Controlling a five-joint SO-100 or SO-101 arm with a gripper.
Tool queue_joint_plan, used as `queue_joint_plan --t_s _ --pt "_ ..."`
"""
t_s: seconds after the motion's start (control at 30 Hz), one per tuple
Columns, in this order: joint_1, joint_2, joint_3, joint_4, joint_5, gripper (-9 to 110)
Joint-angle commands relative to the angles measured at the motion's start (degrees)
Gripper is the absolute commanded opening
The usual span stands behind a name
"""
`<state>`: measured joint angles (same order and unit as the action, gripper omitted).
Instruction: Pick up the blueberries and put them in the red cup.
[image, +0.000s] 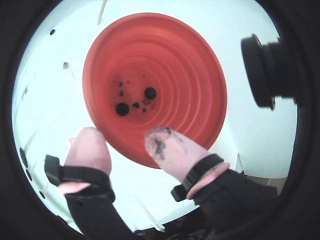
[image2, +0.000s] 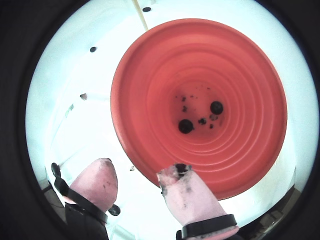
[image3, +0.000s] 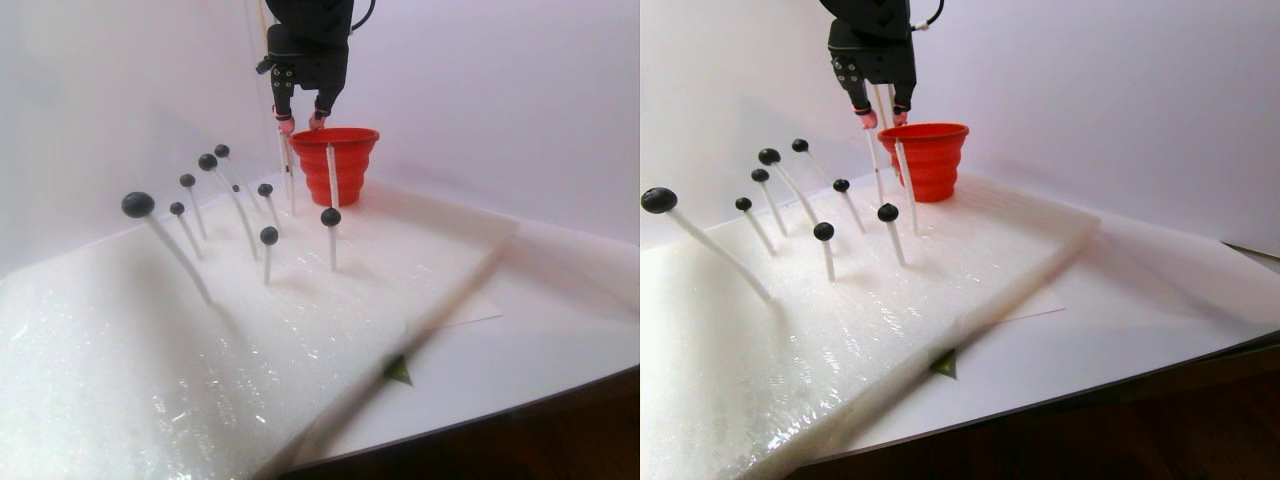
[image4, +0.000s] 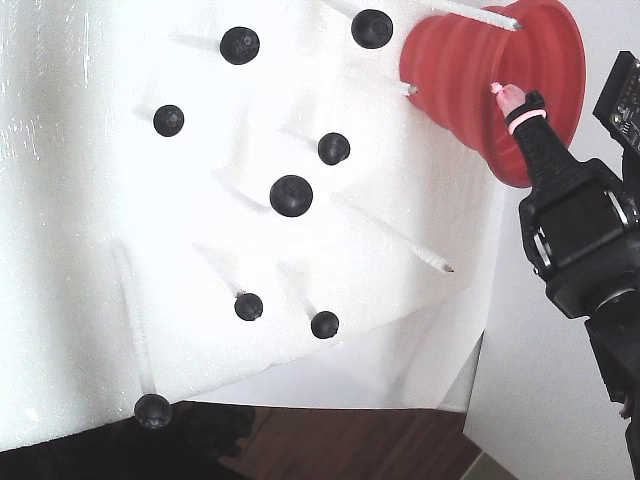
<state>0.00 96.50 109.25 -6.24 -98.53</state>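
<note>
The red cup (image2: 150, 100) looks like soft, ribbed silicone. The blueberries (image4: 291, 194) are matt. The foam sheet (image3: 150, 350) glistens, rough-textured.

Plain white wall (image3: 500, 80) behind, dark wood tabletop (image3: 560, 430) w/ white sheet (image3: 560, 320) under bright, even light

The gripper (image: 125, 140) is hanging with its two pink fingertips pointing down, and the jaws are standing apart with nothing between them. In both wrist views the fingertips are looking soft and rounded, and the right one (image2: 187, 192) is carrying dark smudges on its pad, while the left one (image2: 97, 182) is cleaner. Black bands are wrapping each finger behind the pink part. In the stereo pair view the black wrist (image3: 310, 50) is reaching down from above, nearly upright. In the fixed view the arm (image4: 575, 235) is coming in from the right edge, and one pink tip (image4: 508, 97) is showing at its end.
</note>
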Motion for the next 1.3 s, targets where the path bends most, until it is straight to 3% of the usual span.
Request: queue_joint_plan --t_s 0.0,1.27 --pt "-1.6 10.8 0.3 0.1 -1.2 16" --pt "-12.1 22.9 12.7 7.9 -7.8 17"
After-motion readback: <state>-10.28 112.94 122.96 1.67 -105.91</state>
